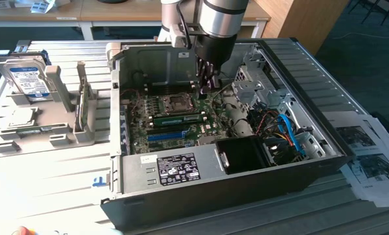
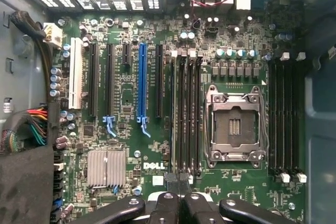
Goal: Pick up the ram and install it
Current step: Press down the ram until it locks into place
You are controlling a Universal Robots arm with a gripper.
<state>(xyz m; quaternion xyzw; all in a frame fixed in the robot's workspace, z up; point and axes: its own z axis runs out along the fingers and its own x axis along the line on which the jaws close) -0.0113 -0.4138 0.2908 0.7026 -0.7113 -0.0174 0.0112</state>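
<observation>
An open computer case [image 1: 181, 169] in the middle, a silver hard drive [image 1: 26, 78] at the upper left in a grey holder [image 1: 63, 132], printed papers [image 1: 370, 161] at the lower right, a blue slot [image 2: 142, 82] on the green board [image 2: 131, 140].

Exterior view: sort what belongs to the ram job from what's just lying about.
Job:
ram, standing in a slot on the motherboard
claw, shut, over the board
open case

Lying about:
hard drive
processor chip
tray
papers
</observation>
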